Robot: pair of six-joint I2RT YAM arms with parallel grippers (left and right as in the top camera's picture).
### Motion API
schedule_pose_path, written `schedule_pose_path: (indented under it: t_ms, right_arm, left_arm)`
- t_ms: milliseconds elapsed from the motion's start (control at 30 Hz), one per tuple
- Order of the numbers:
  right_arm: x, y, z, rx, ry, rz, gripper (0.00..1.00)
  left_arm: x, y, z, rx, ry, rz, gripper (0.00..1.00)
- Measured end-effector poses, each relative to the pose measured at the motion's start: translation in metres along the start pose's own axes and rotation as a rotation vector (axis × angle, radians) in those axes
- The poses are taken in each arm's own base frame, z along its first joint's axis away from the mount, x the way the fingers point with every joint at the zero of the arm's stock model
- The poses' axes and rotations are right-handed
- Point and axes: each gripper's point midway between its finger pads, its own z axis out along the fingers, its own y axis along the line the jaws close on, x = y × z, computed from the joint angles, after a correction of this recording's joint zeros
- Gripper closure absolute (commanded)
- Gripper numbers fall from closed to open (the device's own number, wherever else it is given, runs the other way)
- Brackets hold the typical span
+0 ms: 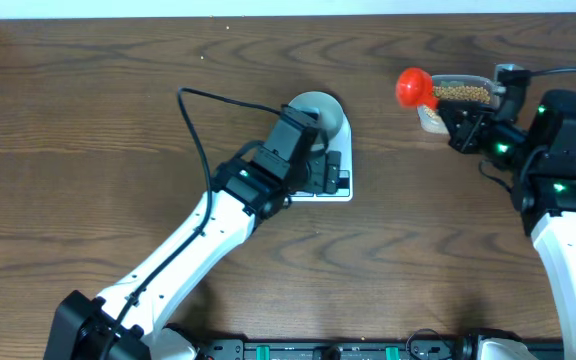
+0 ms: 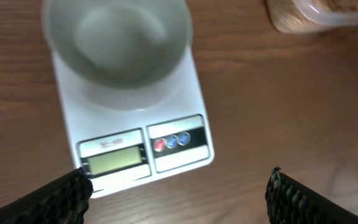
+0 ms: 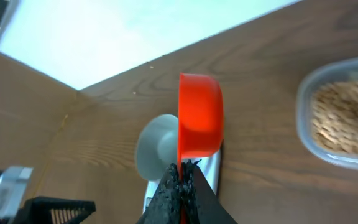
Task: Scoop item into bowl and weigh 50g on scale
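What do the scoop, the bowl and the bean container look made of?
The red scoop looks plastic: uniform glossy colour, thin wall. The bowl is probably glazed ceramic or melamine: smooth, opaque, soft sheen; either fits. The container looks clear plastic: beans show through its translucent wall.

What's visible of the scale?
The scale is a flat white rectangular plastic-looking slab lying level on the wood table. Its front strip holds a grey-green display, reading illegible, and small round red and blue buttons. The empty white bowl sits on its platform. The open left claw hovers over its front edge; contact unclear.
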Motion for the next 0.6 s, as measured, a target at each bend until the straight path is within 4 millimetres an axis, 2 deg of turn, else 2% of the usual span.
schedule_pose_path:
  t_ms: [100,200,433,600]
  right_arm:
    - [0.004,-0.010,-0.004,0.023,0.019,0.024,0.99]
    - [0.009,-0.014,-0.006,0.034,0.037,0.029,0.99]
    - [0.012,-0.015,-0.006,0.036,0.052,0.004,0.99]
    - [0.015,-0.016,-0.007,0.039,0.062,0.005,0.99]
  left_arm:
    - [0.004,-0.012,0.005,0.021,0.006,0.025,0.12]
    - [0.013,-0.022,0.022,0.030,0.035,0.052,0.13]
    - [0.037,-0.026,0.063,0.022,0.113,0.082,0.13]
    - [0.041,-0.026,0.081,0.024,0.123,0.084,0.14]
